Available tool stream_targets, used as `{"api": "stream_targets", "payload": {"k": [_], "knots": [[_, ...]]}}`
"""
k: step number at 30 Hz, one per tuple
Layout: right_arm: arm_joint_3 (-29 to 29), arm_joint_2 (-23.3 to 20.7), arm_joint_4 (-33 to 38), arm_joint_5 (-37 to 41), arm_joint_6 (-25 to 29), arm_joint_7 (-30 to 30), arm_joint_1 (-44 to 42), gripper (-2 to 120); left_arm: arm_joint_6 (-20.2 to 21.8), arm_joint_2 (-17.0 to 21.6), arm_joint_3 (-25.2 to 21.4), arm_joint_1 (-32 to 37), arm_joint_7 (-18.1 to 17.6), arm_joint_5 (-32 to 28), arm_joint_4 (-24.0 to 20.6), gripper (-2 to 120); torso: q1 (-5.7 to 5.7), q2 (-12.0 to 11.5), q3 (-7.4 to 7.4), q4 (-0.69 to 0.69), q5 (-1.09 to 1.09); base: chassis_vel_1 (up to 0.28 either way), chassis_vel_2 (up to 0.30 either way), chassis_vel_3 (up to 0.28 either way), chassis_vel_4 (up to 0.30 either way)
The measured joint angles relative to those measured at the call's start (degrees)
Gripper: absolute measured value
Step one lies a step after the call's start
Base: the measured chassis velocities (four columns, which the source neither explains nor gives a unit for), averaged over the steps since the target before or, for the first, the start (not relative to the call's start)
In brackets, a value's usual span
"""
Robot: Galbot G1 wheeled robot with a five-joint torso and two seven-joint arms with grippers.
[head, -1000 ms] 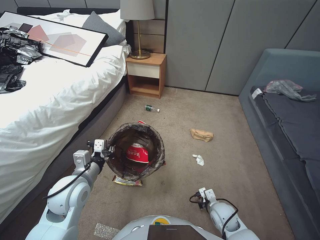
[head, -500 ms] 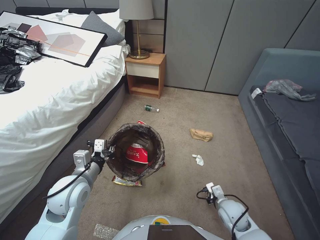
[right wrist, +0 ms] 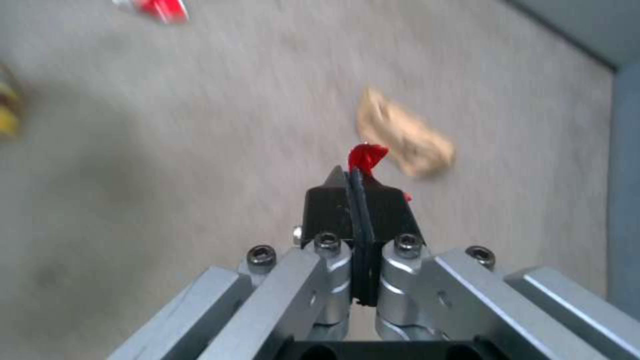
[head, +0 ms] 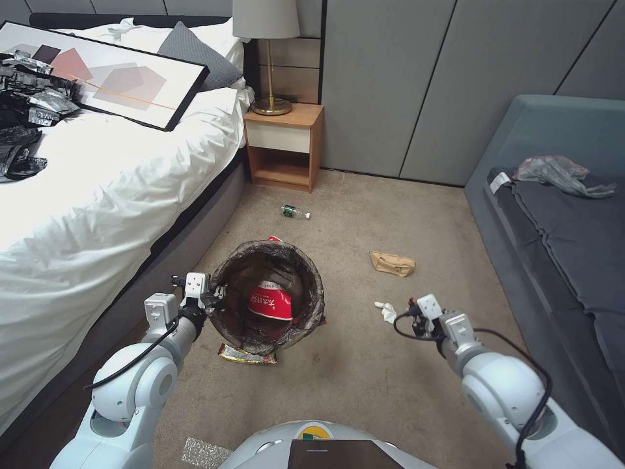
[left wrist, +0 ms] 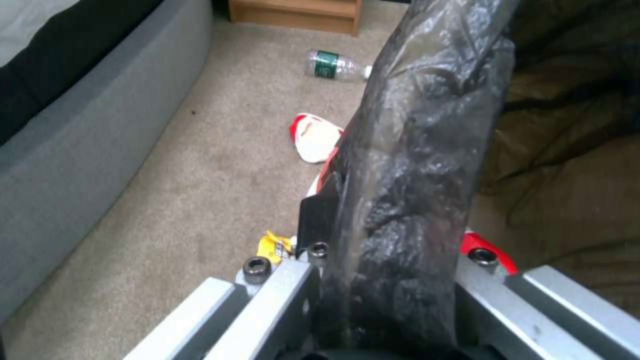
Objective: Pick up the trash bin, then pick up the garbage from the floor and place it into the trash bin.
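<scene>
Change: the right arm has swung up and forward from low near the robot's base; the right gripper (head: 416,311) now sits just right of the crumpled white tissue (head: 387,311). Bin and left arm are unchanged.
Trash bin: the small round bin with crinkled dark plastic liner (head: 268,294) hangs above the beige carpet (head: 364,378), left of centre, beside the bed's grey base (head: 189,241).
Left gripper: the left gripper (head: 209,298) pinches the bin's left rim; in the left wrist view the liner is clamped between its fingers (left wrist: 319,215).
Right gripper: fingers pressed together, a small red scrap (right wrist: 366,156) at their tips; whether it is pinched is unclear.
Inside bin: a red-and-white paper cup (head: 269,301).
Floor litter: flattened tan paper bag (head: 392,263) further away; small clear bottle (head: 295,212) near the wooden nightstand (head: 284,147); yellow-brown wrapper (head: 246,355) partly hidden under the bin.
Blur: the right wrist view is smeared.
</scene>
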Motion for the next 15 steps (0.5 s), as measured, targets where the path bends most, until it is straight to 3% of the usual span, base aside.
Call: {"api": "stream_targets", "payload": {"k": [15], "knots": [[2.1,-2.5,6.5,7.2,0.0,0.8,1.1,0,0.0,-0.2,0.1,0.0,0.0,0.1,0.3,0,0.00,0.0,0.00,-0.02,0.00,0.000,0.000,0.000,0.000]]}}
